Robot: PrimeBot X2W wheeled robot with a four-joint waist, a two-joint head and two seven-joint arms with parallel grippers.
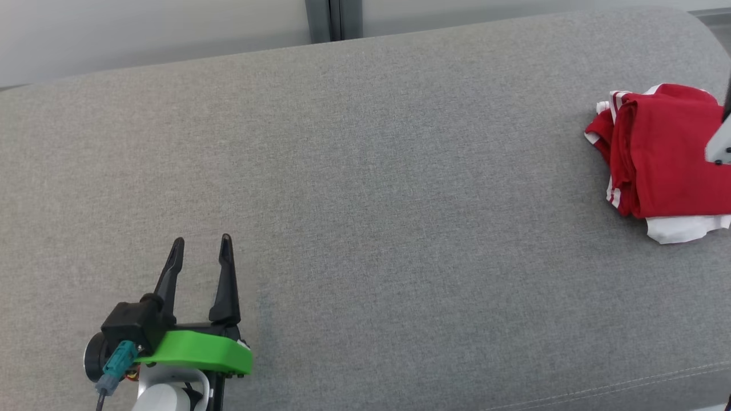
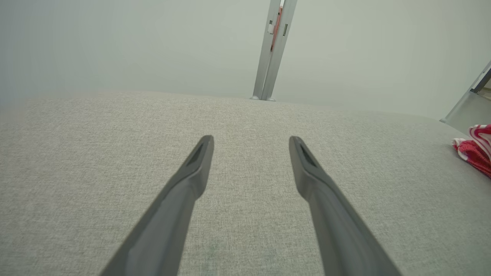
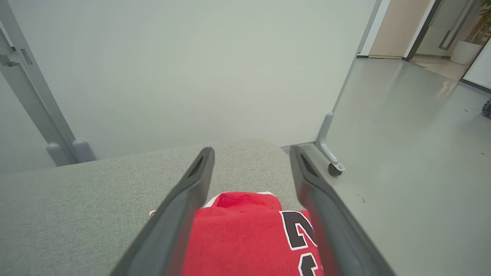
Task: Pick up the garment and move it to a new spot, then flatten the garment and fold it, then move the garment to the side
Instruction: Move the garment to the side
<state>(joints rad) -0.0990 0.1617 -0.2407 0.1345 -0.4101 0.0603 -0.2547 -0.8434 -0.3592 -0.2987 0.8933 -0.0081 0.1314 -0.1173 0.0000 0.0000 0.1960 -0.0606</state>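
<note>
The garment [image 1: 662,154] is a red jersey with white trim, lying folded in a bundle at the far right of the grey cushioned surface [image 1: 365,188]. In the right wrist view the garment [image 3: 245,237] shows black numerals edged in white. My right gripper [image 3: 251,151] stands open above it, fingers spread to either side with no cloth pinched between them. A pale piece of my right arm [image 1: 721,140] overlaps the bundle at the picture's edge. My left gripper [image 1: 203,241] hovers open at the lower left with nothing in it. From the left wrist view the left gripper [image 2: 251,139] sees the garment [image 2: 475,151] far to the right.
The surface's right end [image 3: 268,147] drops off just past the garment to a bare grey floor [image 3: 414,153]. A pale partition wall [image 3: 191,69] runs behind the surface, with a castor foot [image 3: 332,163] at its corner and a grey post [image 2: 272,50].
</note>
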